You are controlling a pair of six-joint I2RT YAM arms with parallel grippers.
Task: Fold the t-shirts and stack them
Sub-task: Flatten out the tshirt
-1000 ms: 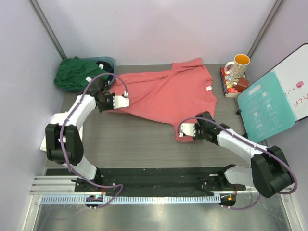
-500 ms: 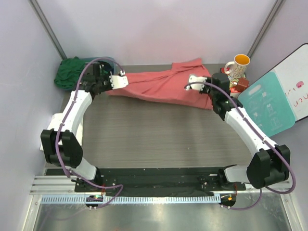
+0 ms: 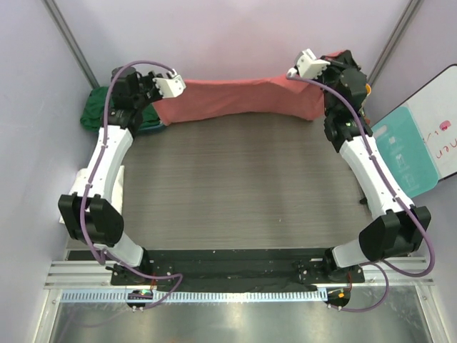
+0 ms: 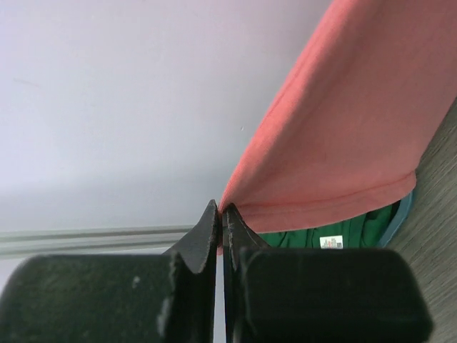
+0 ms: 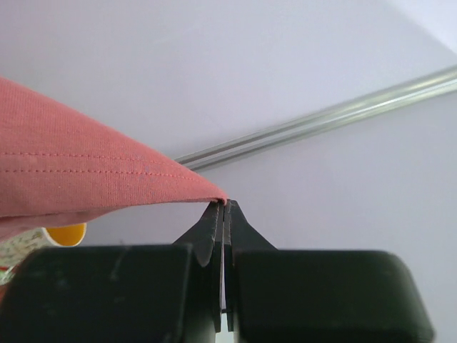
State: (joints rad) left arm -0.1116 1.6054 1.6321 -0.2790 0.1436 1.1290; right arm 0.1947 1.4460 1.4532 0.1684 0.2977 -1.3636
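The left end effector (image 4: 220,211) and the right end effector (image 5: 224,207) are each clamped shut on a corner of the coral-red t-shirt (image 3: 235,98). It hangs stretched between them over the table's (image 3: 235,186) far end. The dark green t-shirt (image 3: 96,114) lies bunched at far left, apparently in a teal tub (image 4: 404,207).

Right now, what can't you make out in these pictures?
- Dark green t-shirt: top view, partly behind the left arm and the hanging coral-red t-shirt.
- Its label: left wrist view, print too small.
- Mug: right wrist view, only part of its yellow inside and patterned white side shows below the shirt.
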